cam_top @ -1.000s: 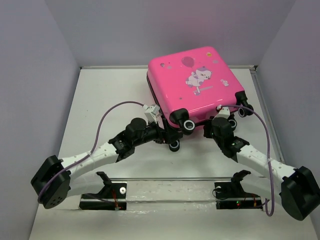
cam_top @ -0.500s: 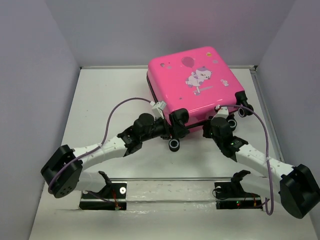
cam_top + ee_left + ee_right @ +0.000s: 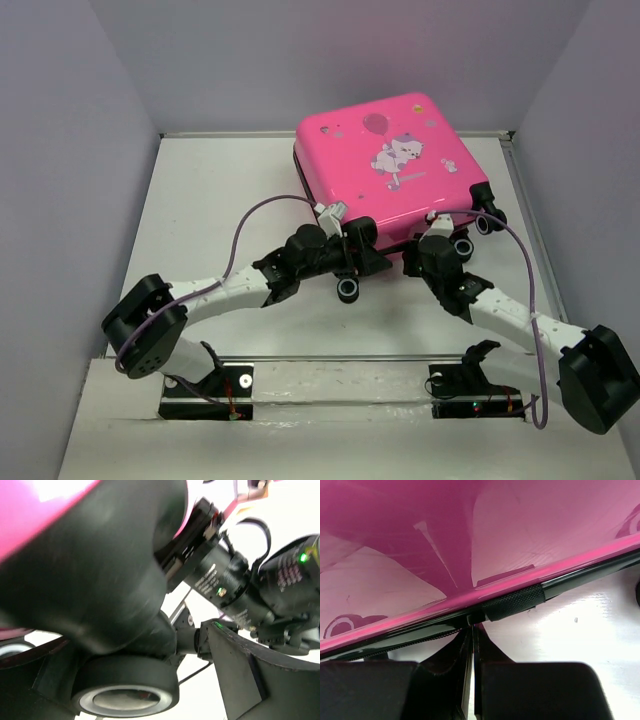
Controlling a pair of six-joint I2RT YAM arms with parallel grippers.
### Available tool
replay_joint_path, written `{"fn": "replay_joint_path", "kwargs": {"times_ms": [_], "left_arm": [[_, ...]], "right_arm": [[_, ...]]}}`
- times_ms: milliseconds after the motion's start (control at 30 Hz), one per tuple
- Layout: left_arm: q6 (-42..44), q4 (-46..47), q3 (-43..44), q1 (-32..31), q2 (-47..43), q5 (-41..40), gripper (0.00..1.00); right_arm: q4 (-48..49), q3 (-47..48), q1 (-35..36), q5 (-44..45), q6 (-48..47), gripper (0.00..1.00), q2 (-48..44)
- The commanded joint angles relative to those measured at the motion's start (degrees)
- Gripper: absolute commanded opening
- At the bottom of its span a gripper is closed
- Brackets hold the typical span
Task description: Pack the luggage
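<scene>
The luggage (image 3: pixel 390 170) is a hot-pink hard-shell suitcase with a cartoon animal print. It lies flat and closed at the back right of the table. My left gripper (image 3: pixel 365 238) is at its front left corner. In the left wrist view one finger (image 3: pixel 235 675) stands apart from a black wheel (image 3: pixel 125 690), and the jaws are open around the wheel housing. My right gripper (image 3: pixel 428 243) is at the front edge. In the right wrist view its tips (image 3: pixel 472 627) are shut at the black zipper trim, on the zipper pull (image 3: pixel 515 602) under the pink shell (image 3: pixel 520 530).
A second wheel (image 3: pixel 347 290) pokes out just below my left gripper. More wheels (image 3: pixel 487 222) sit at the case's front right corner. The right arm (image 3: pixel 235 590) is close beside my left gripper. White table (image 3: pixel 220 200), grey walls all round, metal rail (image 3: pixel 330 385) at the near edge.
My left arm has swung right and forward, bringing its gripper onto the suitcase's front left corner wheel. My right gripper has stayed at the front edge.
</scene>
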Motion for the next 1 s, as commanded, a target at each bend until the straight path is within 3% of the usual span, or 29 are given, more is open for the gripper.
{"fn": "replay_joint_path", "kwargs": {"times_ms": [0, 67, 100, 167, 200, 433, 600, 667, 967], "left_arm": [[-0.7, 4.7, 4.4, -0.3, 0.4, -1.0, 0.94], [-0.8, 5.5, 4.2, -0.3, 0.3, -2.4, 0.81], [-0.8, 6.5, 3.6, -0.3, 0.0, -3.1, 0.57], [-0.5, 6.9, 3.1, -0.3, -0.4, -4.3, 0.28], [-0.2, 7.2, 3.0, -0.3, -0.7, -5.0, 0.08], [0.3, 8.3, 5.9, -0.2, -1.9, -1.8, 0.06], [-3.7, 13.8, 12.2, 0.2, -2.1, 6.9, 0.06], [-5.1, 15.9, 12.2, 0.6, -3.5, 9.3, 0.06], [-8.4, 21.2, 8.8, 2.9, -10.0, 11.4, 0.06]], "right_arm": [[4.3, 0.8, 2.0, -2.6, -0.2, 0.07, -0.1], [4.3, 0.6, 2.0, -2.6, -0.2, 0.07, -0.5], [4.3, 0.4, 2.0, -2.6, -0.2, 0.07, -0.7], [4.3, -0.1, 2.6, -2.6, 0.0, 0.07, -0.9], [4.1, -0.3, 2.6, -2.5, 0.1, 0.07, -1.4], [8.1, -1.1, 5.3, -7.5, 0.5, 0.07, -1.1], [24.1, 4.5, 21.8, -10.8, 2.9, 0.07, 11.5], [30.3, 4.5, 22.8, -12.3, 3.7, 0.07, 12.6], [33.9, -6.8, 22.8, -7.2, 4.5, 0.07, -7.6]]}}
